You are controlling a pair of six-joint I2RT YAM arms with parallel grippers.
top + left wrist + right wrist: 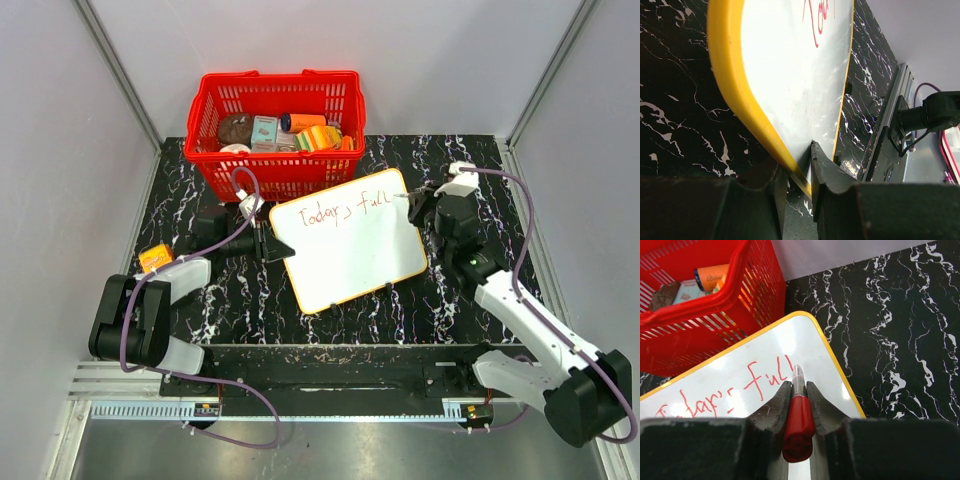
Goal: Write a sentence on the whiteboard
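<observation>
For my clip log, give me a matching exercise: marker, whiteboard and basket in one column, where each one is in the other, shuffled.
1 marker
2 whiteboard
3 basket

A beyond the whiteboard, packets inside
B edge clamped in the left pincer
C gripped by the right pincer, tip at the red writing

Pairs: 1-C, 2-B, 3-A

Black marbled table (400, 310), grey walls (60, 150)

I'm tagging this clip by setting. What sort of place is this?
Probably a lab robot cell: plain grey panel walls on metal framing, a left arm and right arm bolted to a black marbled table, and staged props, a red basket and a whiteboard.
</observation>
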